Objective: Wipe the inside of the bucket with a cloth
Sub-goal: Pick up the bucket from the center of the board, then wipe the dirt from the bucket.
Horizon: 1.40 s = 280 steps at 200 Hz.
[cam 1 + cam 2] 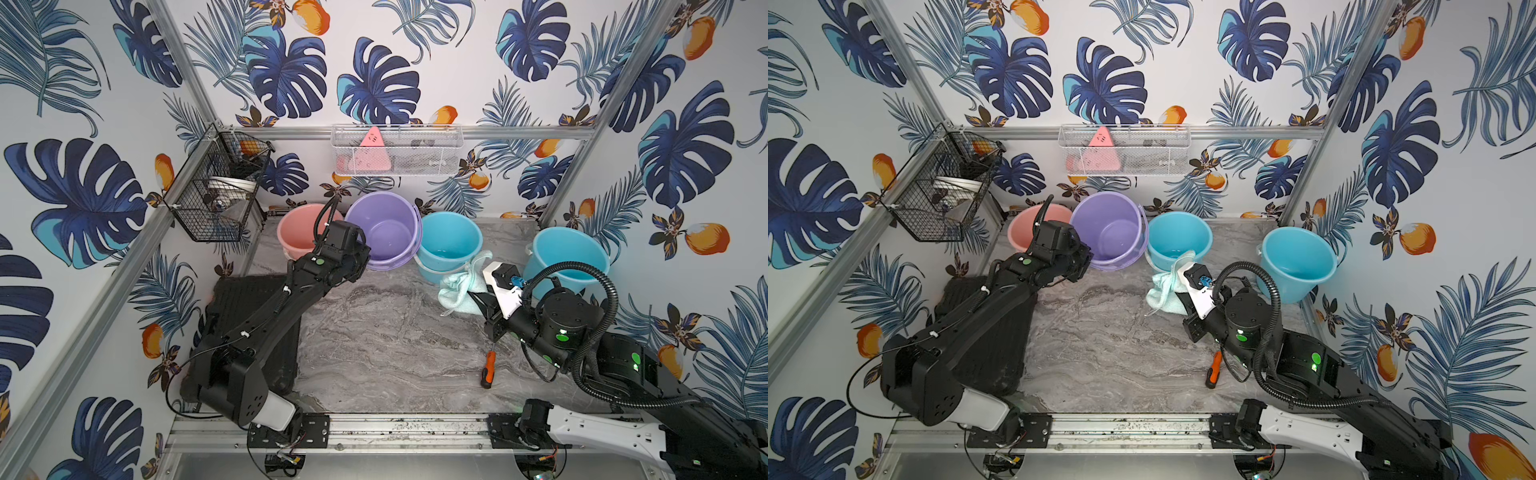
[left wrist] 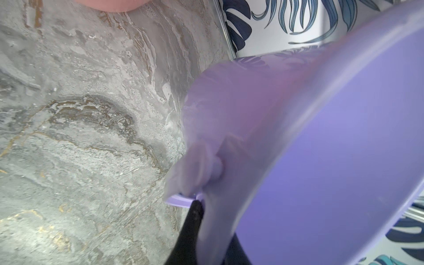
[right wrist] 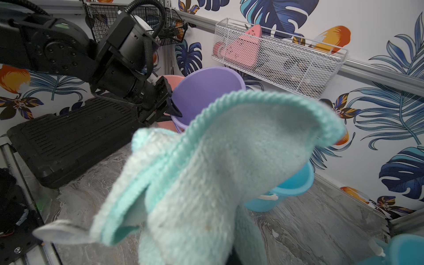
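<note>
The purple bucket point(image 1: 386, 232) point(image 1: 1113, 230) stands at the back of the table, tipped so that its mouth faces forward. My left gripper point(image 1: 365, 254) point(image 1: 1088, 261) is shut on its near rim. In the left wrist view the bucket wall point(image 2: 321, 160) sits between the two black fingers point(image 2: 195, 213). My right gripper point(image 1: 473, 298) point(image 1: 1180, 296) is shut on the mint-aqua cloth point(image 1: 459, 286) point(image 1: 1165, 291). It holds the cloth off the table to the right of the bucket. In the right wrist view the cloth point(image 3: 218, 172) hides the jaws, and the bucket point(image 3: 206, 91) lies beyond it.
A pink bucket point(image 1: 296, 232) stands left of the purple one. A blue bucket point(image 1: 449, 241) stands to its right and another point(image 1: 565, 257) at the far right. An orange-handled screwdriver point(image 1: 488, 370) lies by the right arm. A black case point(image 1: 249, 307) sits under the left arm. Wire baskets point(image 1: 397, 151) point(image 1: 216, 195) hang on the walls.
</note>
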{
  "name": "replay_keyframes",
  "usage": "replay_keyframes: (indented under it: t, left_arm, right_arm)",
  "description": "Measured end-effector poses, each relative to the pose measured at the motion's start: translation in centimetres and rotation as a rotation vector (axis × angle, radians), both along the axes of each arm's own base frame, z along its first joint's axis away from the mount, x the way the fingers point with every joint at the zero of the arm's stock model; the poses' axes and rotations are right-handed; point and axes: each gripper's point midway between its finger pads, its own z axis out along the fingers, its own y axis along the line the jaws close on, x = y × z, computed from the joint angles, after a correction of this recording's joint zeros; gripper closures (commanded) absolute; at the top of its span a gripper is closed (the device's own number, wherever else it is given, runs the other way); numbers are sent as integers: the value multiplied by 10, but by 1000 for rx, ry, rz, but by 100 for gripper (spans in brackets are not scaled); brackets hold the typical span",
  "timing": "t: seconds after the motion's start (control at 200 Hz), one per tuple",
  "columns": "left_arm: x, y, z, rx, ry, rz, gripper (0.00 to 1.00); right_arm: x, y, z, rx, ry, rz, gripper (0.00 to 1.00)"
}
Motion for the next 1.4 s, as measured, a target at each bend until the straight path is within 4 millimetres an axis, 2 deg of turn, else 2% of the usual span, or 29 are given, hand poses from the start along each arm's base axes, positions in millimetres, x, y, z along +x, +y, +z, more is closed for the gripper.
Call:
replay_keyframes:
  t: [0.285,0.58,0.736,0.901,1.111,1.231,1.401]
  left_arm:
    - [-38,5,30,118,-81,-209,100]
    - [-111,-5,31,274,-32,-553,100]
    - [-146,-5,25,365,27,-700,100]
    - [-177,-10,14,451,94,-841,100]
    - [-210,-15,-19,512,190,-969,100]
    - [-220,-22,-35,529,234,-1020,100]
    - [-222,-39,-45,519,222,-1058,100]
  right_arm:
    - [7,2,9,-10,-14,-31,100]
    - [15,18,17,0,8,-38,100]
    - [14,34,9,-6,61,4,100]
    - [12,53,-16,-49,150,55,100]
    - [8,74,-63,-143,297,98,100]
    - [3,85,-95,-189,394,126,100]
    - [-11,95,-137,-216,529,172,100]
